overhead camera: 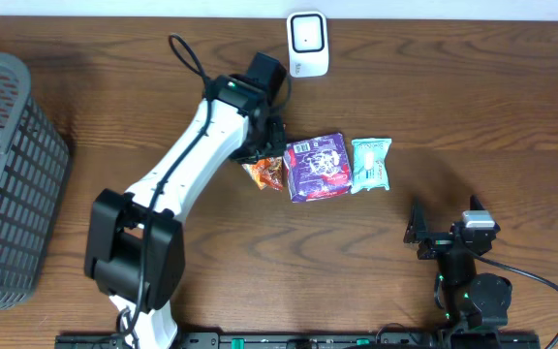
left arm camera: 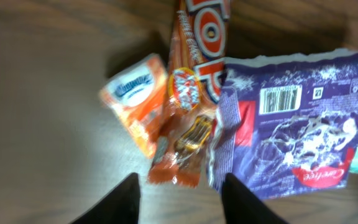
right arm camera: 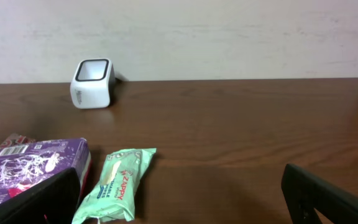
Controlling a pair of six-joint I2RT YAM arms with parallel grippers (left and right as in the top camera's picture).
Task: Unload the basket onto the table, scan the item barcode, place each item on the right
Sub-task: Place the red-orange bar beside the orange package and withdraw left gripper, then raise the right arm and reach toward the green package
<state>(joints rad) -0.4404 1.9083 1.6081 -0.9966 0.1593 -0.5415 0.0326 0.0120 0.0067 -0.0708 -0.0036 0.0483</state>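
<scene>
Nearest us, at 5 o'clock on the desk [overhead camera: 453, 116], the right end effector [right arm camera: 182, 208] sits idle, jaws wide apart with nothing between them. Further out, near the centre, the left end effector [left arm camera: 185, 199] hovers low over a cluster of packs, also spread and clamped on nothing. The bar [left arm camera: 188, 87] lies just ahead of its fingertips [left arm camera: 128, 202], with a small orange pack [left arm camera: 135, 102] at the bar's 9 o'clock. The purple pack [left arm camera: 291, 137], its barcode [left arm camera: 279, 99] face up, is at 3 o'clock, and the green pack [overhead camera: 370, 165] lies beyond that. Farthest, at 12 o'clock, stands the scanner [overhead camera: 308, 44]. We judge an item has just been let go, with no item held now. Next we must move the left end effector away empty to the left, leaving the packs on the desk.
</scene>
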